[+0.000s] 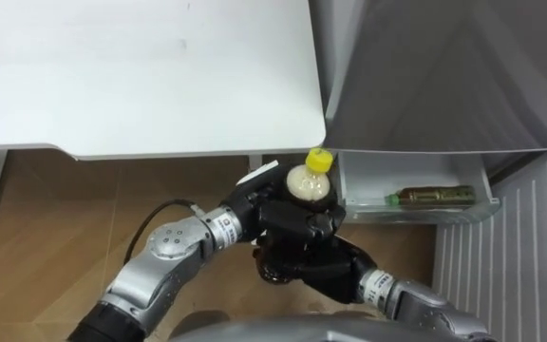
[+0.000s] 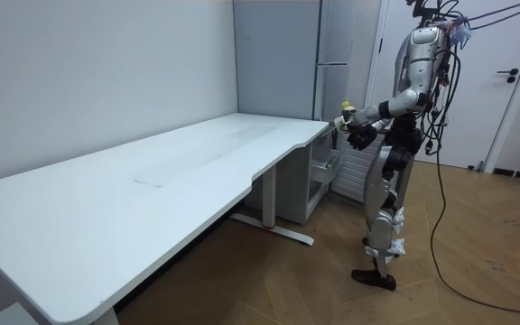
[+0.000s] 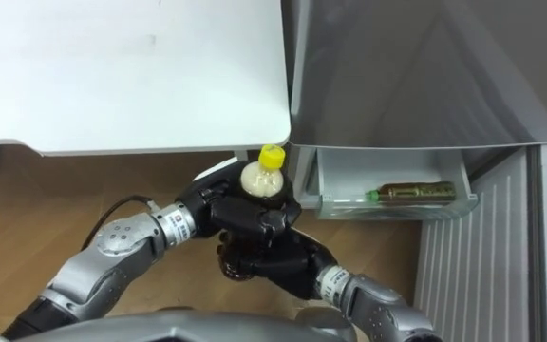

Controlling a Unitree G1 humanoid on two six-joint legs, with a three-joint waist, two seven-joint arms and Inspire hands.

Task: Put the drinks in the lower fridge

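A bare, office-like test room — long white bench [image 2: 152, 181], grey fridge [image 2: 341, 36], wood floor [image 2: 486, 271], plain white door [image 2: 513, 108].

**Left and right eye views:** one head camera set close above the fingers [image 1: 304, 224] of the left hand [image 1: 278, 214] round the bottle [image 1: 310, 185], facing steeply down. Both eyes share the table [image 1: 160, 85] corner and the fridge drawer [image 1: 421, 215] beyond the fingertips.

**Room view:** a camera standing well off from those fingers, looking along the table toward the robot's side and the fridge [image 2: 350, 54].
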